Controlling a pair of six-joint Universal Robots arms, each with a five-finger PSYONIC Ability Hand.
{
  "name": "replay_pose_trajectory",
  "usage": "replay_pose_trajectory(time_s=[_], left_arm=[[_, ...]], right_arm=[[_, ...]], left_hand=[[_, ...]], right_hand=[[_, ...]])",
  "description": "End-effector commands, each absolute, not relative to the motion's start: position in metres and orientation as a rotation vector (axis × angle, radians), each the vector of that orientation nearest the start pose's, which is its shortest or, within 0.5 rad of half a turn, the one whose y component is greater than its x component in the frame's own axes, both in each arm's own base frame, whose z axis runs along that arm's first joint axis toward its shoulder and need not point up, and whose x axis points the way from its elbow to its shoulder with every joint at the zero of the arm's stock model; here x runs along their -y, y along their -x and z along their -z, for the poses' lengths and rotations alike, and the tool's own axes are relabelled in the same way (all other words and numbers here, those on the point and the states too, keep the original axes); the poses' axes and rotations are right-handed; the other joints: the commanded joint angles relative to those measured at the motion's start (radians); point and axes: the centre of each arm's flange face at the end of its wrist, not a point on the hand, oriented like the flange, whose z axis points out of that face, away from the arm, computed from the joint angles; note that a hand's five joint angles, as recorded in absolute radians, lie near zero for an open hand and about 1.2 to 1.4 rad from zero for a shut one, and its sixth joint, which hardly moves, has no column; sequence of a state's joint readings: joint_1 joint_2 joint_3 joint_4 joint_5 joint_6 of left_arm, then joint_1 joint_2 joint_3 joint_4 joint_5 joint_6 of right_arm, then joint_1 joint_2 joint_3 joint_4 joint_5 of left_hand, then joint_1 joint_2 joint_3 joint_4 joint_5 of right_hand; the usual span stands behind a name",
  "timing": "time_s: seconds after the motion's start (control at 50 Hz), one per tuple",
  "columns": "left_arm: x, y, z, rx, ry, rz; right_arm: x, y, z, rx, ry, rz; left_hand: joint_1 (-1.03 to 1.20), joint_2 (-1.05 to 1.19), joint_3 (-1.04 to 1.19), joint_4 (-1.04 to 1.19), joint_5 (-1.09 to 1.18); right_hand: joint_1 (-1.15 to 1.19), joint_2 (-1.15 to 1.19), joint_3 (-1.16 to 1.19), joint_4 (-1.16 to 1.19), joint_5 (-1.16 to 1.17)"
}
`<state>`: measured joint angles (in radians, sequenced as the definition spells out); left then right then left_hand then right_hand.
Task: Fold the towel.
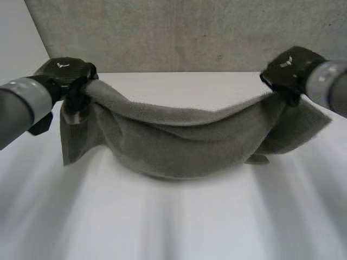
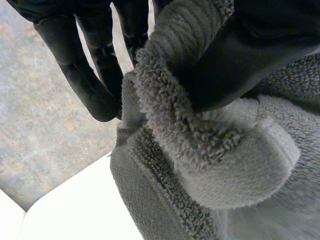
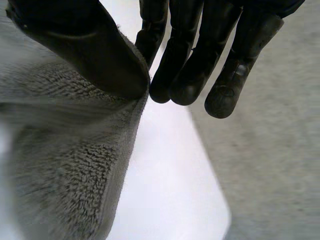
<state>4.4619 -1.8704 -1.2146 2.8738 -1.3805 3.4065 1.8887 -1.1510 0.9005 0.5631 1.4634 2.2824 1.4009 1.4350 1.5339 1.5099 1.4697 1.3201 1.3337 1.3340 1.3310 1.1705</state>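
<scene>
A grey towel [image 1: 179, 143] hangs in a sagging curve between my two hands above the white table [image 1: 179, 222], its low middle near the tabletop. My left hand [image 1: 73, 81] holds the towel's left end; in the left wrist view its thumb [image 2: 250, 55] presses a rolled edge of the towel [image 2: 210, 165] against the fingers [image 2: 95, 75]. At the right end, my right hand [image 1: 287, 70] pinches the towel's edge [image 3: 65, 165] between thumb [image 3: 95, 55] and fingers [image 3: 190, 75]. A corner flap hangs loose below each hand.
A grey concrete surface [image 1: 179, 32] lies beyond the table's far edge. A rounded table corner [image 3: 220, 220] lies below the right hand, another table corner [image 2: 45, 205] below the left.
</scene>
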Motion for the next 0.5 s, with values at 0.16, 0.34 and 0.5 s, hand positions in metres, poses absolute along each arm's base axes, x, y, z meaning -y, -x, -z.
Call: replay_pose_trajectory(time_s=[0.16,0.34,0.5], left_arm=[[0.367,0.247,-0.404,-1.877,-0.549,2.755],[0.361,0.241,-0.387,-2.054,-0.406,2.81],[0.35,0.225,-0.269,-2.42,-0.519,2.309]], right_arm=[[0.354,-0.264,-0.442,-1.463,0.696,3.029],[0.327,-0.267,-0.41,-1.576,0.967,2.779],[0.314,-0.259,-0.311,-2.044,1.245,2.301]], left_hand=[[-0.005,-0.039,-0.138,-0.114,-0.248],[-0.005,-0.039,-0.138,-0.114,-0.248],[-0.08,-0.114,-0.213,-0.189,-0.324]], right_hand=[[0.076,0.063,0.062,0.065,0.051],[0.076,0.063,0.062,0.065,0.051],[0.076,0.063,0.062,0.065,0.051]])
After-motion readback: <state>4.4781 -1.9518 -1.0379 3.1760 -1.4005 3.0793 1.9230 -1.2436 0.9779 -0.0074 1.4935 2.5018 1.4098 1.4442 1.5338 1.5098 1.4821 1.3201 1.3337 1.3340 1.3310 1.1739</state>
